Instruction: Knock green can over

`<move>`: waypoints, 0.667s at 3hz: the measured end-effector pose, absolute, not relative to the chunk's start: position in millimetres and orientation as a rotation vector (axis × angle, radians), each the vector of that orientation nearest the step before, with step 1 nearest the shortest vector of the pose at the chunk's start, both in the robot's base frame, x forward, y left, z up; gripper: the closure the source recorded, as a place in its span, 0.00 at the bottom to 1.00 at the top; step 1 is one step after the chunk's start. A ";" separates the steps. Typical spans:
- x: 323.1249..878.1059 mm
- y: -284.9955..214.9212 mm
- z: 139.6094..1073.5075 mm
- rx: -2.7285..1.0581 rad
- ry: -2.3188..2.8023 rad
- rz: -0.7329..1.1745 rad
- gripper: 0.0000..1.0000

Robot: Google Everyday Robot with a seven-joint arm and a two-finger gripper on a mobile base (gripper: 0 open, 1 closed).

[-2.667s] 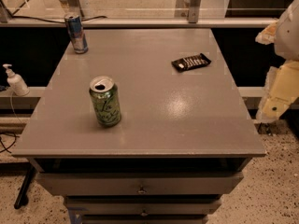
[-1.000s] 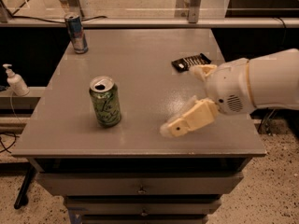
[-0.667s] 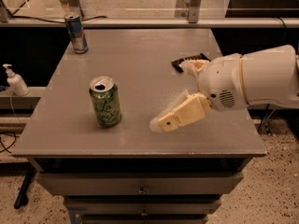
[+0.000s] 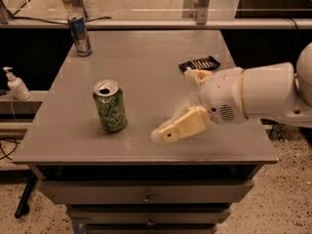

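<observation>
Two pale fingers (image 4: pixel 183 126) of the gripper (image 4: pixel 176 105) are spread wide, with only bare table (image 4: pixel 146 48) between them. The gripper holds nothing. It sits over the right front part of the table, its near finger reaching left toward the green can (image 4: pixel 110 106) with a clear gap between them. Whether that fingertip rests on the table or hovers above it cannot be told.

The green can stands upright on the left front part of the table, its opened top showing.

The far finger is short in view and covers one end of a dark flat packet (image 4: pixel 200 63) lying behind it. The white arm (image 4: pixel 263 94) is cut off at the right edge. A slimmer blue-and-silver can (image 4: pixel 79 34) stands upright at the far left corner, well apart.
</observation>
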State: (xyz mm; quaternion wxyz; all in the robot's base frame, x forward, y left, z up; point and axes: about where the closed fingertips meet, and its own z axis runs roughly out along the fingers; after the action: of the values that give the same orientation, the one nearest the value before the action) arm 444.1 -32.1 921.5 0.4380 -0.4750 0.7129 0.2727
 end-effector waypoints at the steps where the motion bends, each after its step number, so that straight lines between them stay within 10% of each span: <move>1: 455.1 3.9 889.5 -1.172 1.691 0.712 0.00; 2: 463.0 40.9 869.6 -1.153 1.639 0.759 0.00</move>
State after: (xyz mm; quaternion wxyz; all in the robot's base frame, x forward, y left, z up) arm 463.0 40.9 869.6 0.4787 -0.4723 0.6716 0.3111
